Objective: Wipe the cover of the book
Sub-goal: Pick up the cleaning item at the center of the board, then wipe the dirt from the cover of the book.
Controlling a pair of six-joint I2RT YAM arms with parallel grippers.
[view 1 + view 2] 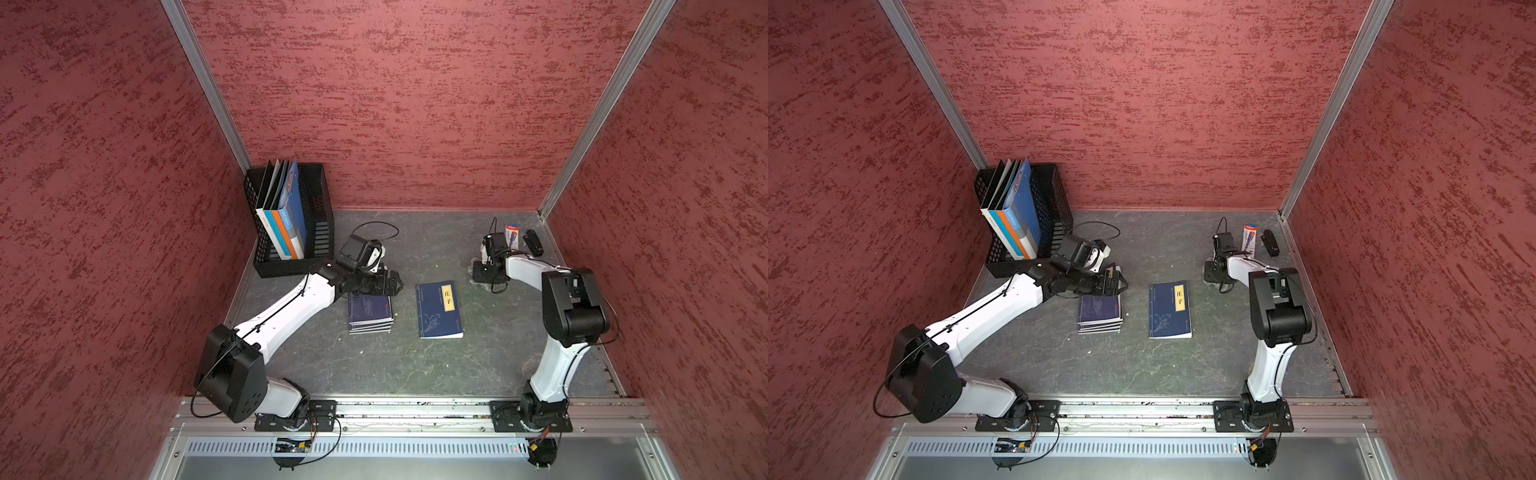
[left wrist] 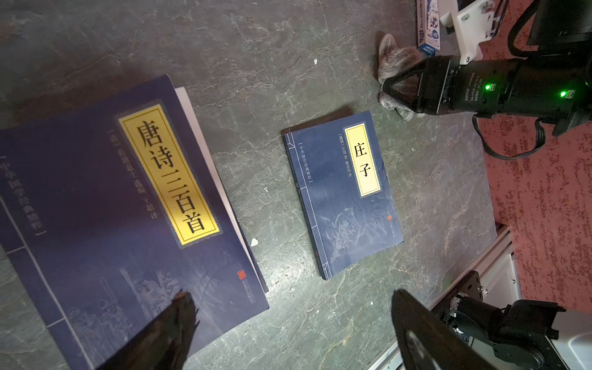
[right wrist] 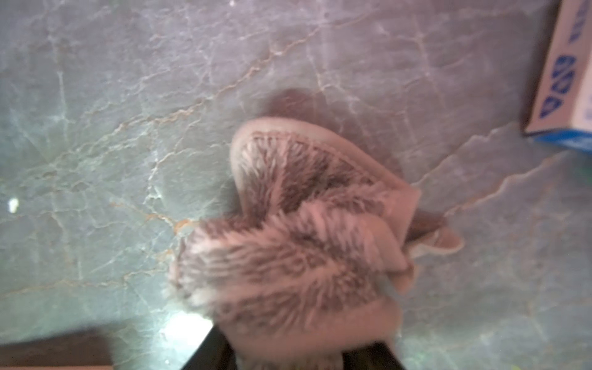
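cloth (image 3: pixel 298 256) blurred, bunched in R gripper (image 2: pixel 389 87)

I see bare bench (image 1: pixel 399 365) between book (image 1: pixel 439 309) and stack (image 1: pixel 370 313); rack (image 1: pixel 320 216), cloth (image 2: pixel 394 59) and box (image 1: pixel 512 236) crowd the far corners.

book (image 2: pixel 342 195) label: 庄子 | stack's top book (image 2: pixel 128 224): 唐诗三百首 | small box (image 2: pixel 428 32): HB, probably

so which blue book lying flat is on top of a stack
The book under the left gripper: it tops a stack. The other book lies alone.
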